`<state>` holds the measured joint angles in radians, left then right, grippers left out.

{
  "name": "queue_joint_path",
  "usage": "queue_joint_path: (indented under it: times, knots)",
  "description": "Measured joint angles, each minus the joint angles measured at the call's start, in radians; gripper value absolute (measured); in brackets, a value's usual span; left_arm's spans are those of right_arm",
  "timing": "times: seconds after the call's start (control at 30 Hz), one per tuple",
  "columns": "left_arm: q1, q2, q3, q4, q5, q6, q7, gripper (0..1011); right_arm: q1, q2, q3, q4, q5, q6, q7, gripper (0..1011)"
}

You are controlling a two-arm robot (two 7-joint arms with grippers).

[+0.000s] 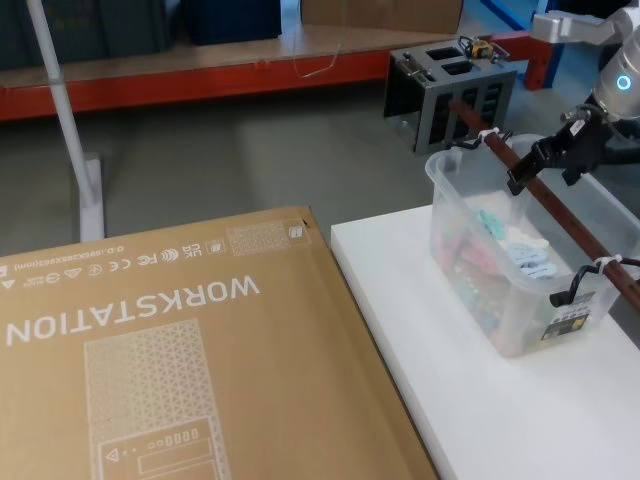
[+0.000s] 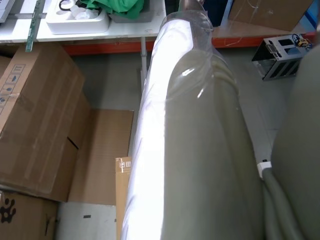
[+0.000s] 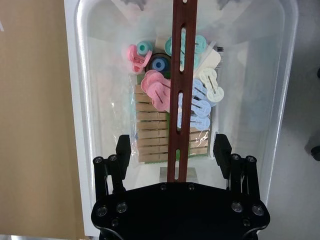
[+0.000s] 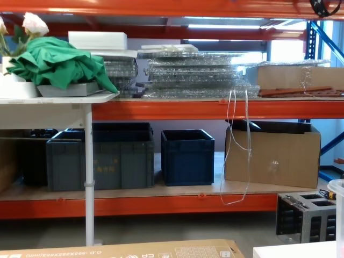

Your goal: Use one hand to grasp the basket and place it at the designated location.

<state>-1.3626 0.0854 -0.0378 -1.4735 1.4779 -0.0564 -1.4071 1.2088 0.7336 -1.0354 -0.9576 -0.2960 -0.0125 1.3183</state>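
The basket is a translucent whitish tub standing on the white table at the right. Its reddish-brown rod handle runs lengthwise over it, tied on with white zip ties. Pink, green and blue pegs lie inside. My right gripper hovers over the far half of the handle. In the right wrist view this gripper is open, with one finger on each side of the handle and a gap to either finger. A sliver of the basket's rim shows in the chest view.
A large brown WORKSTATION cardboard box lies against the table's left edge. A grey metal rack stands on the floor behind the basket and a white pole at far left. Dark blue crates sit on the back shelf.
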Motion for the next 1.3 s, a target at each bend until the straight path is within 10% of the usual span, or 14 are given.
queue_joint_path:
  times: [0.93,1.3]
  knots:
    - [0.0,0.0,0.0,0.0,0.0,0.0,0.0,0,0.019,-0.066,-0.039,0.124,-0.016,-0.043,0.021,998]
    - [0.0,0.0,0.0,0.0,0.0,0.0,0.0,0,0.021,-0.065,-0.036,0.127,-0.016,-0.049,0.011,740]
